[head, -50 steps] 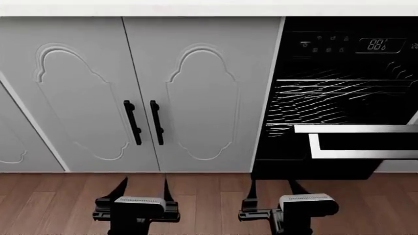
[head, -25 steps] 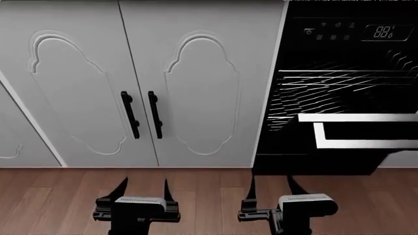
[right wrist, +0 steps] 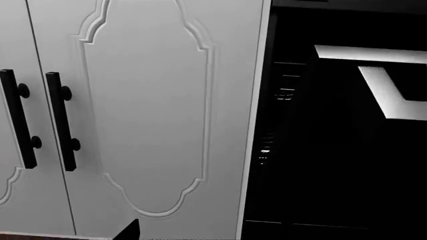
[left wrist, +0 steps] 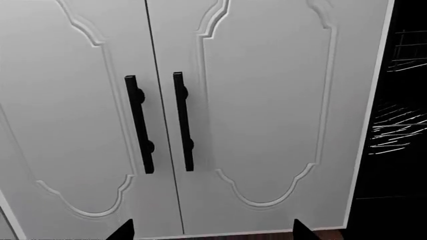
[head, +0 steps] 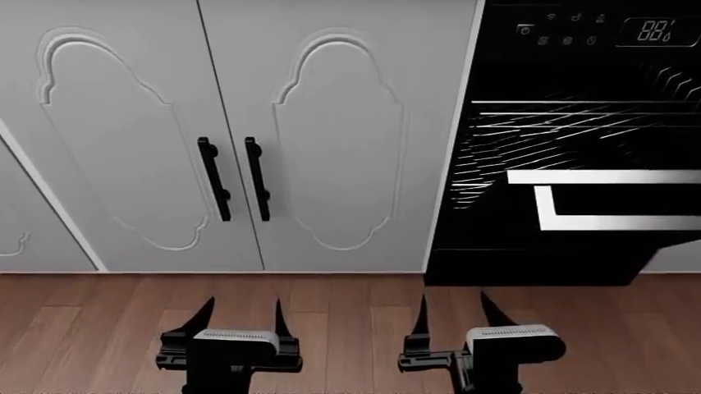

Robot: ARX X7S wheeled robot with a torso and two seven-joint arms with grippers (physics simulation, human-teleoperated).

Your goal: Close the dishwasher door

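Approaching stage: both pincers, left (head: 239, 316) and right (head: 452, 312), spread open and empty; dishwasher door (head: 597, 201) ajar ahead-right of right pincer, untouched; next move likely calls for reaching it.

The dishwasher door (head: 570, 238) — glossy black, silver-white band — hangs partly open, wire racks showing above.

Reads "88" with a small drop sign on the dishwasher's control panel display (head: 655, 31); nothing else legible.

Dishwasher door (head: 608, 201) higher in head view; counter edge gone.
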